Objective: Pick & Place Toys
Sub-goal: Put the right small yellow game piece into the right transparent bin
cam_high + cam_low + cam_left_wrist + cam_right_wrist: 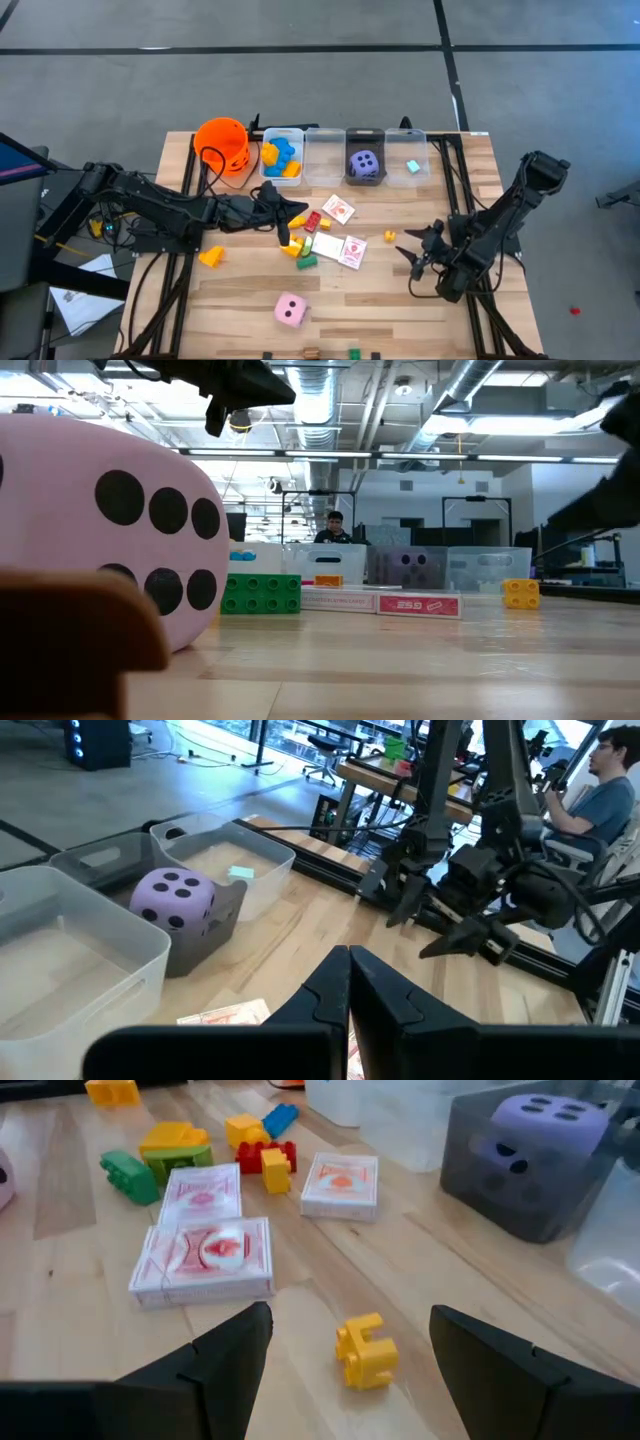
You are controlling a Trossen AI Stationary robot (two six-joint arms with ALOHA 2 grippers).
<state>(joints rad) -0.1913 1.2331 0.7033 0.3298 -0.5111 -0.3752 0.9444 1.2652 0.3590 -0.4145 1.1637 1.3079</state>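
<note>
A pale wooden table [400, 310] made of planks is seen from above, standing on a grey floor crossed by dark lines. Along its far edge an orange bucket [222, 143] is set at the left, followed by a row of clear bins [324, 155]: the first is filled with blue and yellow blocks [279, 158], the third, darker one holds the purple die [365, 163], and the last holds a small teal piece [412, 166]. Near the middle of the table a cluster of small blocks [303, 252] in yellow, red and green is gathered together with the pink-and-white cards [339, 208]. One yellow block [389, 236] lies alone toward the right of this cluster, an orange-yellow block [211, 256] lies toward the left edge, and the pink die [290, 310] rests near the near edge. The left gripper [290, 222] is held with its jaws clenched on nothing, over the cluster. The right gripper [420, 258] is held with its jaws released, close to the right edge and near the lone yellow block, which is seen between its fingers in the right wrist view. Bare wood is left between the pink die and the right edge, and between the cluster and the bins. Beyond the table, an open workshop with ceiling ducts, strip lights and benches is seen, and a person [334, 528] is seated at a desk behind the bins.
</note>
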